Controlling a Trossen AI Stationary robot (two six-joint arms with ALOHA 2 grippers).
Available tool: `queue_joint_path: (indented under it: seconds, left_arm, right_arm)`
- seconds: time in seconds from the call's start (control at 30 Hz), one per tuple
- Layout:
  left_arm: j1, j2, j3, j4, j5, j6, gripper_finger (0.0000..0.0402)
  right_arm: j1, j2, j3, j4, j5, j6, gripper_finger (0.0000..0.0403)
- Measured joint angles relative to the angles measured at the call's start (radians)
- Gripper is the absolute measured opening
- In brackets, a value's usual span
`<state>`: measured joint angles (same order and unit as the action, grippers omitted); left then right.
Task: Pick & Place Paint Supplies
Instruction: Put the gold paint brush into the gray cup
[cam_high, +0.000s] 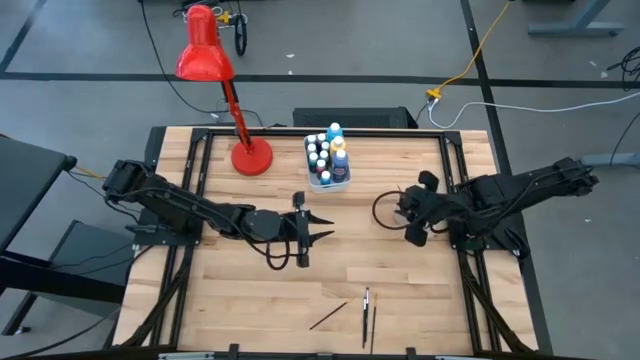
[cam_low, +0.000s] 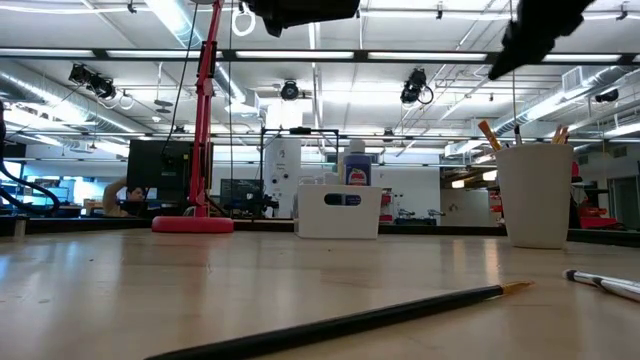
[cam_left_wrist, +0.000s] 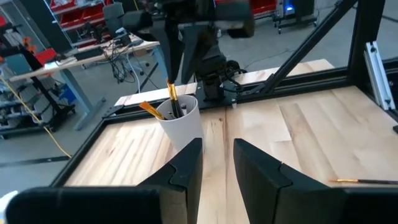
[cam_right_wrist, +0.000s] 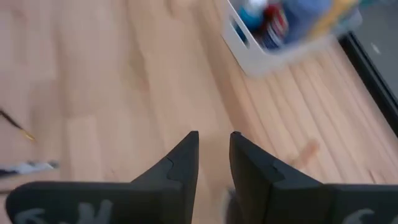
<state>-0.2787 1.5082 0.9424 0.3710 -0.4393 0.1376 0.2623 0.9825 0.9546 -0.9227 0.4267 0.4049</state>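
A white cup (cam_left_wrist: 181, 121) holding several brushes (cam_left_wrist: 172, 99) stands on the table between my two grippers; it also shows in the low view (cam_low: 536, 195). A white tub (cam_high: 328, 172) filled with white-capped paint bottles (cam_high: 336, 150) sits at the far middle. Three loose brushes (cam_high: 366, 312) (cam_high: 328, 318) lie flat near the front edge. My left gripper (cam_high: 325, 228) (cam_left_wrist: 217, 149) hovers level, pointing at the cup, open by a narrow gap and holding nothing. My right gripper (cam_high: 403, 212) (cam_right_wrist: 214, 140) slants down above the table by the cup, open and with nothing in it.
A red desk lamp (cam_high: 250, 157) stands on its round base at the far left, its head (cam_high: 203, 50) reaching beyond the table. A black frame (cam_high: 470, 200) runs around the wooden top. Bare wood lies between the tub and the loose brushes.
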Motion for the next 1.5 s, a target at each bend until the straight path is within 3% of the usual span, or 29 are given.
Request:
queue_joint_path:
  seconds: [0.33,0.57,0.8,0.97,1.17,1.33,1.5]
  left_arm:
    - [0.0,0.054,-0.005,-0.045,0.01,-0.087,0.0098]
    - [0.0,0.085,-0.001,-0.018,0.013,-0.043,0.0098]
    - [0.0,0.095,0.001,-0.013,0.014,-0.047,0.0098]
    - [0.0,0.095,0.0,-0.021,0.015,-0.046,0.0098]
    - [0.0,0.095,0.0,-0.02,0.015,-0.045,0.0098]
    - [0.0,0.095,0.0,-0.023,0.015,-0.047,0.0098]
    - [0.0,0.095,0.0,-0.023,0.015,-0.052,0.0098]
  right_arm:
    - [0.0,0.026,0.001,0.271,-0.135,-0.17,0.0091]
    - [0.002,0.107,0.001,0.323,-0.379,-0.281,0.0091]
    - [0.038,0.292,0.001,0.488,-0.602,-0.401,0.0093]
    - [0.099,0.444,0.001,0.625,-0.592,-0.539,0.0113]
    - [0.143,0.505,0.0,0.613,-0.624,-0.702,0.014]
    - [0.174,0.505,0.0,0.607,-0.755,-0.67,0.0137]
    - [0.217,0.51,-0.076,0.655,-0.711,-0.651,0.0124]
